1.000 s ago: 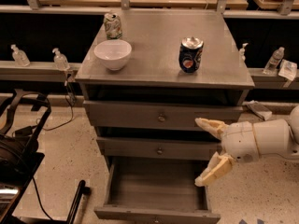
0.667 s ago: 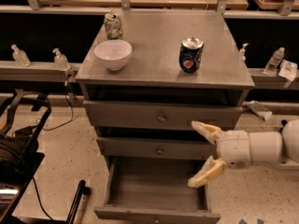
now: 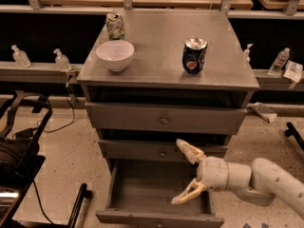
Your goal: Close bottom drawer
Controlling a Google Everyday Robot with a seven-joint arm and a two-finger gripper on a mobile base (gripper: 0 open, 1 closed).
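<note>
The bottom drawer [image 3: 142, 194] of the grey cabinet [image 3: 166, 75] is pulled out towards me and looks empty inside. Its front panel [image 3: 156, 219] runs along the frame's lower edge. My gripper [image 3: 186, 174] hangs over the drawer's right half, in front of the middle drawer [image 3: 142, 149]. It is open, with one cream finger [image 3: 189, 151] up and the other finger [image 3: 188, 194] down inside the drawer space. It holds nothing. The top drawer [image 3: 164, 119] and the middle drawer are shut.
On the cabinet top stand a white bowl [image 3: 115, 55], a blue can [image 3: 194, 56] and a green-white can [image 3: 114, 25]. Small bottles [image 3: 61, 60] line a ledge on both sides. A black chair base [image 3: 19, 146] stands at the left. The floor is speckled.
My gripper and arm have moved left and slightly down, further over the open bottom drawer. The drawer has not moved.
</note>
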